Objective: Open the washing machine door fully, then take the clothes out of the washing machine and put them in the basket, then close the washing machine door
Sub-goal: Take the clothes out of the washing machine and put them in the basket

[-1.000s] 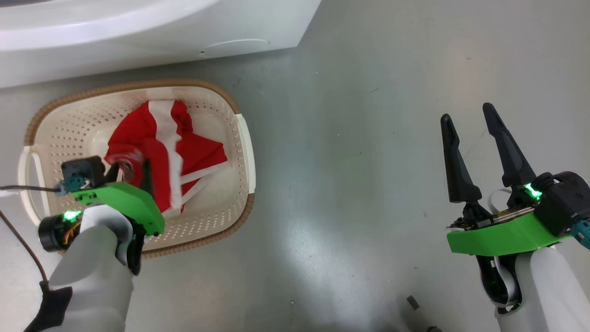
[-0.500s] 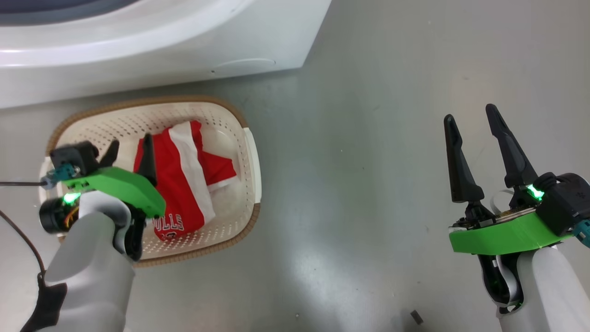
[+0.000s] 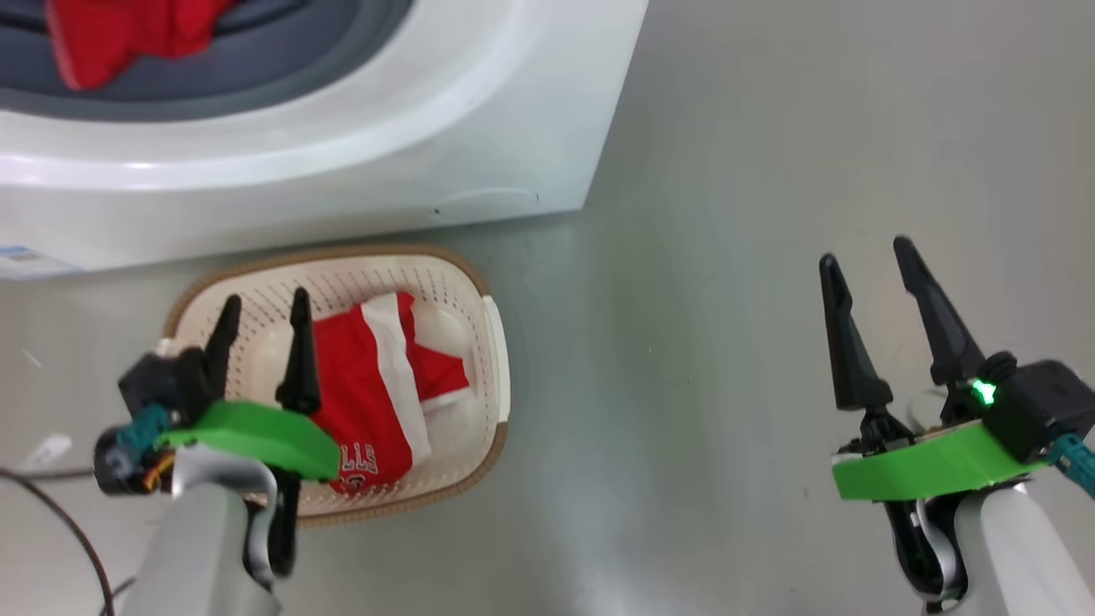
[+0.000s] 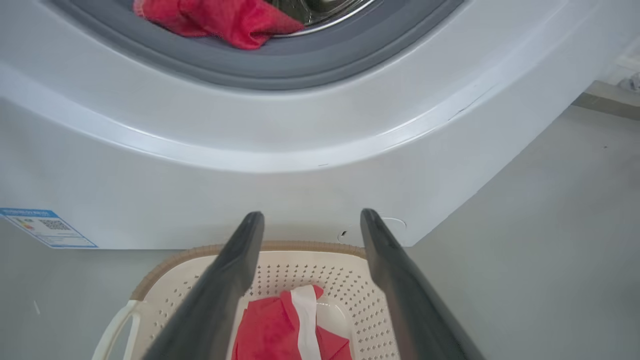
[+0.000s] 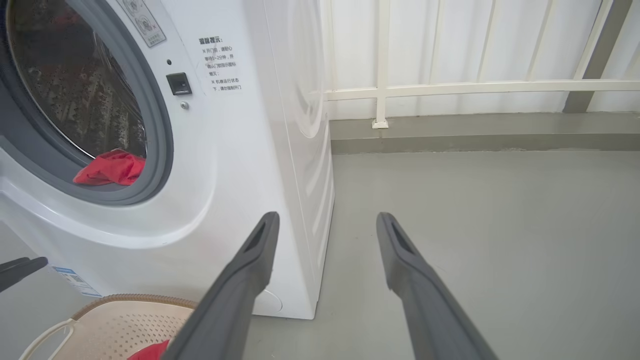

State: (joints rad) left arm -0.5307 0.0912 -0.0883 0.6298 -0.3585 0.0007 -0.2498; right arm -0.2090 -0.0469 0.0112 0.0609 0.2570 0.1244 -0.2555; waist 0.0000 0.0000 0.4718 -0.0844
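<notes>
Jaws spread, empty: left pincer above basket, right pincer well apart

Jersey: my left gripper covers part.
Drum garment: cut by top edge.
Blue label: print too small.

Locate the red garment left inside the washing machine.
The red garment lies on the washing machine's grey rubber ring at the opening's lower edge, upper left in the head view, beyond the basket.
</notes>
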